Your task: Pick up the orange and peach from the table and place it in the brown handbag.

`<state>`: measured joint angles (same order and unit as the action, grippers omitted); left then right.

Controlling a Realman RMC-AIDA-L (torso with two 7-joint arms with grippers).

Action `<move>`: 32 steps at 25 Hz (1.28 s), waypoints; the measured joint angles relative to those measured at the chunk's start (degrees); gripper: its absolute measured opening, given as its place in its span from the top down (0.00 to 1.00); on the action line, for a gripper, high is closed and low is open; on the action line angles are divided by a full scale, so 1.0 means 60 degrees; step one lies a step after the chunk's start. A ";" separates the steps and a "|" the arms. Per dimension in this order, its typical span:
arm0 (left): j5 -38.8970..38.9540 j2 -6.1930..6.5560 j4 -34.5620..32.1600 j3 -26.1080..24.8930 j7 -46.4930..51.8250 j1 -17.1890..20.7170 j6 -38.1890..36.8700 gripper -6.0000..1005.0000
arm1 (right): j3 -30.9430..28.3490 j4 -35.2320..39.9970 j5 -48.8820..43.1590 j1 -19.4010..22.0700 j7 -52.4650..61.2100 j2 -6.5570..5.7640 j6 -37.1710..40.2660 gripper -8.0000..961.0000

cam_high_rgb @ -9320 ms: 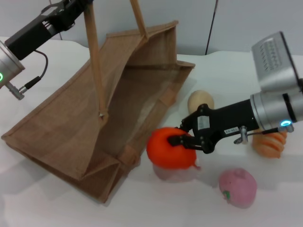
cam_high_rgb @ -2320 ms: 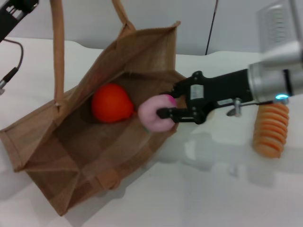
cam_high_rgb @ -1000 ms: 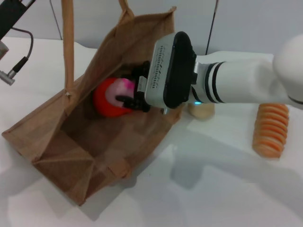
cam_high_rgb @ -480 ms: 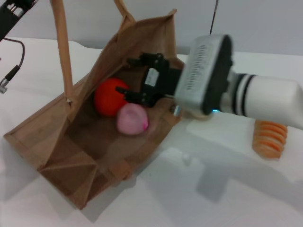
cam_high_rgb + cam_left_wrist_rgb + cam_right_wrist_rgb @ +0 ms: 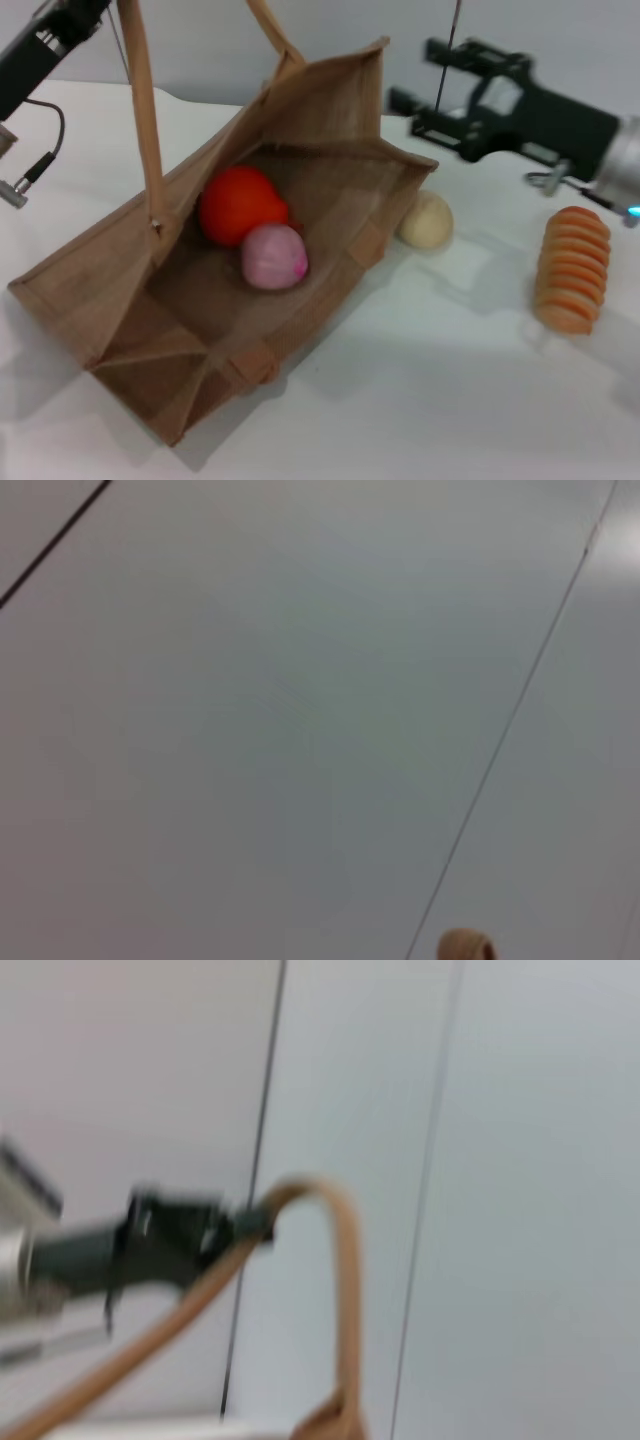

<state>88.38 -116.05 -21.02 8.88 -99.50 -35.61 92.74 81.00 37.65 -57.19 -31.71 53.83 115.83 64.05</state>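
Your orange (image 5: 237, 204) and peach (image 5: 274, 256) both lie inside the bag (image 5: 120, 270), touching, the peach nearer the open mouth. They sit well below and to the left of your right end effector (image 5: 432, 88), which hangs empty above the bag's far corner with its fingers spread wide.

As I judge it, the placing is done, so the risks are about undoing it. The bag lies slanted with its mouth open, propped only because your left end effector (image 5: 75, 12) holds one handle (image 5: 140, 110) up; the right wrist view shows it gripped on the loop. If you let that handle drop abruptly, the wall may slump and shift the fruit. The peach is the likelier to roll toward the mouth, being round and closest to it. Your right end effector is also close to the second handle (image 5: 272, 30) and the bag's raised rim; a careless retreat could snag either and drag the bag.

Counted:
- one orange
- one peach
- one bag with two handles
- one small beige ball (image 5: 426, 219) on the desk (image 5: 420, 400), just beside the bag, below the right end effector
- one ridged loaf (image 5: 572, 270), farther to its right
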 joint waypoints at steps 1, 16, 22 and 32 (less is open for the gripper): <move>-0.0047 -0.0001 0.0059 0.0001 -0.0132 -0.0018 -0.0023 0.87 | -0.0530 -0.0421 0.0000 -0.0047 -0.0229 -0.0005 0.0608 0.27; 0.0235 -0.0054 0.2038 -0.0137 -0.4895 -0.0193 -0.0855 0.52 | -0.3672 -0.3036 0.0011 -0.0186 -0.3011 -0.0012 0.3405 0.27; 0.2008 -0.0104 0.3736 -0.0134 -0.8570 -0.0140 -0.1556 0.32 | -0.5048 -0.4214 0.0013 -0.0287 -0.5026 -0.0004 0.3305 0.27; 0.3490 -0.0157 0.4493 -0.0132 -1.0255 -0.0053 -0.2443 0.29 | -0.7981 -0.5664 0.0011 -0.0233 -0.7149 0.0017 0.3294 0.27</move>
<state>109.32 -116.99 5.94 8.08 -161.03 -35.92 78.08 33.11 3.66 -57.12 -33.10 10.93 115.93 83.81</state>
